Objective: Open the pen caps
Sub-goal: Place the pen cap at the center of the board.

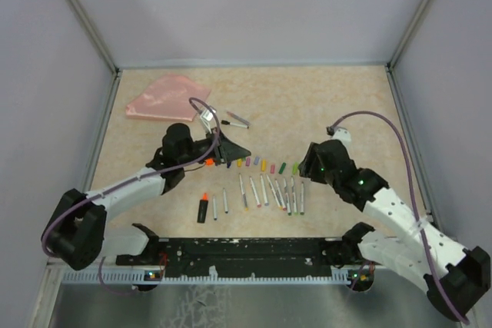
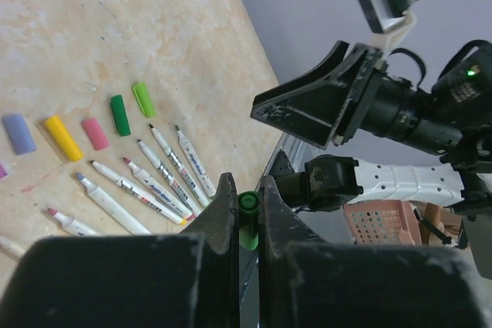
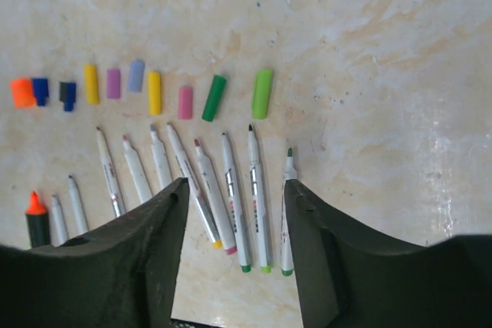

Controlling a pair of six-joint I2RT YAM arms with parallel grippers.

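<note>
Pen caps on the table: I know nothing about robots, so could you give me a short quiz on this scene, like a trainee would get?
1. True or false: the left gripper is shut on a green cap.
2. In the right wrist view, which colour is at the far right of the row of caps? A orange, B light green, C pink.
3. Fill in: the right gripper, hanging over the uncapped pens, is ____ (open or shut).

Key
1. True.
2. B, the light green cap.
3. Open.
</note>
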